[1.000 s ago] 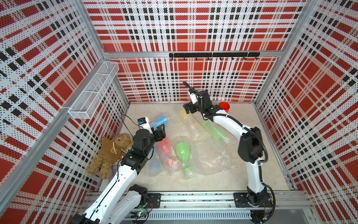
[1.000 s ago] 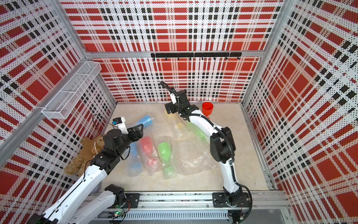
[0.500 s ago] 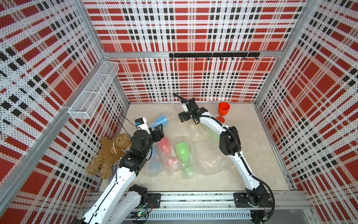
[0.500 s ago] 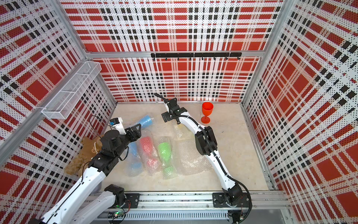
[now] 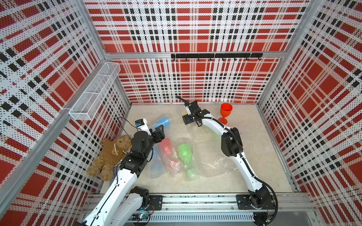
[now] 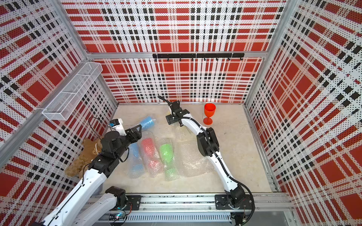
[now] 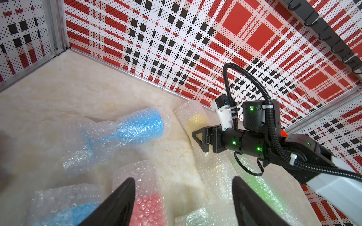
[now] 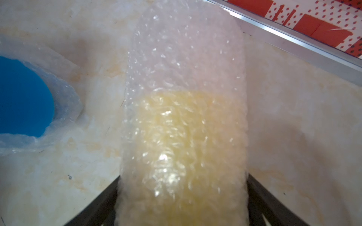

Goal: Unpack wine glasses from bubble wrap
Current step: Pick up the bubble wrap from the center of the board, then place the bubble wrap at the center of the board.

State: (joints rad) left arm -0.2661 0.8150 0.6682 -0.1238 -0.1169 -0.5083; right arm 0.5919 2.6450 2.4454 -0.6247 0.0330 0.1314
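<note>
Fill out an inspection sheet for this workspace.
Surface: beige marbled tabletop.
Job's things: red glass upright, unwrapped; yellow glass, blue glass, red wrapped glass and green glass lying wrapped; loose bubble wrap sheet.
Clutter: teddy bear by the left wall.
Grippers: left gripper open above the wrapped glasses; right gripper open, straddling the yellow glass.
Cables: black cable loops above the right wrist.
Surroundings: plaid walls, wire basket, hook rail.

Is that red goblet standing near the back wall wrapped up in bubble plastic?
No, the red goblet stands upright on its foot with its smooth red surface fully bare.
</note>
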